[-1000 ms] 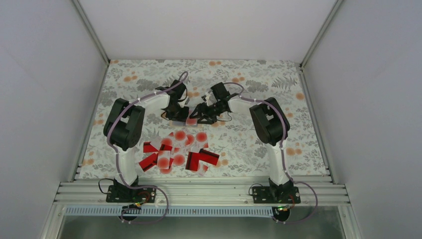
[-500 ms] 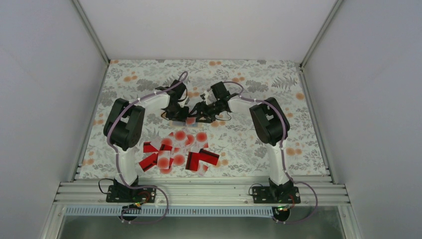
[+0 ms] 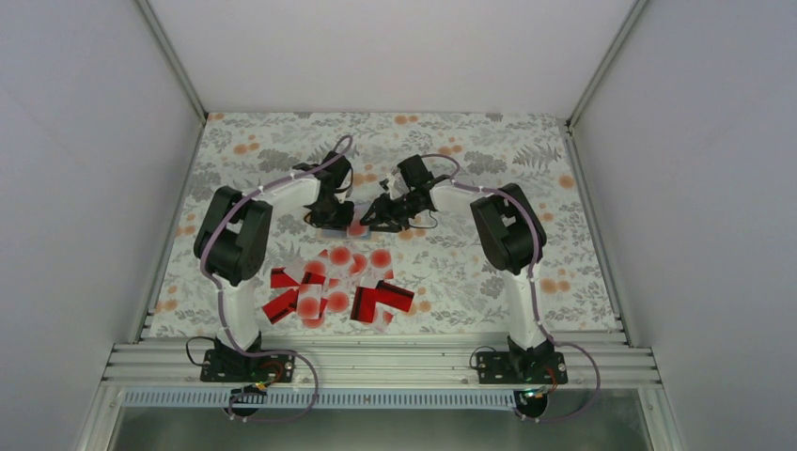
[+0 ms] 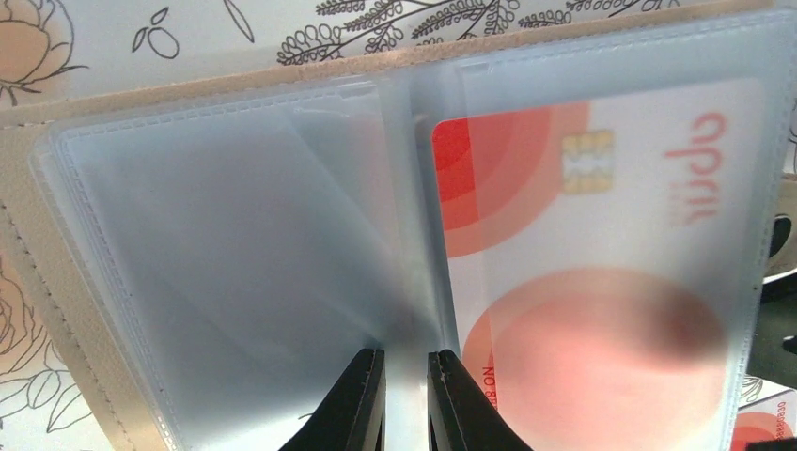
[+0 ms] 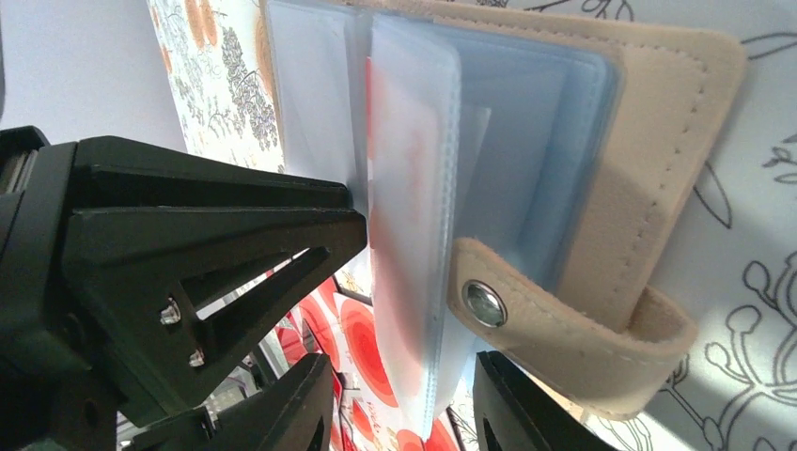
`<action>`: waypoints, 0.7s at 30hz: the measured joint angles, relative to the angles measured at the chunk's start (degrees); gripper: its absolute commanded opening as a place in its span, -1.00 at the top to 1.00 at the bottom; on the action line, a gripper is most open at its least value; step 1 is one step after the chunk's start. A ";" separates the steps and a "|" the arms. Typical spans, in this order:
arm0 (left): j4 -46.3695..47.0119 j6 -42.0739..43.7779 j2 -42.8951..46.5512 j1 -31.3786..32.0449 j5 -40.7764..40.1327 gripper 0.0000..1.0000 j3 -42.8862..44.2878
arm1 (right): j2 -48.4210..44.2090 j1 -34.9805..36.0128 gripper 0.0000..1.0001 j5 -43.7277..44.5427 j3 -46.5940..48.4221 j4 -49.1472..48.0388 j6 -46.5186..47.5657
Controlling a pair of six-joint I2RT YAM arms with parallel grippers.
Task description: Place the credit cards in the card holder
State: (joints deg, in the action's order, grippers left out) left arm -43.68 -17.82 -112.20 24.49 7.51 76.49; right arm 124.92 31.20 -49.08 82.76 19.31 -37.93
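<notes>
Tan card holder [image 5: 648, 122] lies open beyond the loose credit cards [image 3: 334, 282], mostly hidden from above by both arms; left gripper [image 4: 406, 357] presses on its clear sleeves [image 4: 235, 263], right gripper [image 5: 402, 368] stands spread around one sleeve

Tan card holder [image 5: 658, 141], red-dotted white card [image 4: 601, 235], floral tablecloth [image 3: 470, 272]
</notes>
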 measured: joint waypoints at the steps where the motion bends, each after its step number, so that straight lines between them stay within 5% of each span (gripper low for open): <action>1: -0.07 -0.07 0.07 0.00 -0.02 0.71 -0.02 | 0.00 0.00 0.30 0.04 0.00 0.04 0.00; 10: 0.59 -0.46 0.28 -0.07 0.46 0.71 -0.68 | 0.85 0.07 0.39 -0.33 0.28 -0.33 -0.35; 21: 0.55 -0.83 0.85 -0.37 2.23 0.71 -0.85 | 1.49 0.76 0.81 -0.17 2.14 0.02 -0.59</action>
State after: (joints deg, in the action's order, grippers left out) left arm -43.13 -18.65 -111.35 24.12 9.74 75.64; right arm 126.41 31.97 -49.25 84.90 19.33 -38.52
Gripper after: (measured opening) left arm 0.144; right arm 0.129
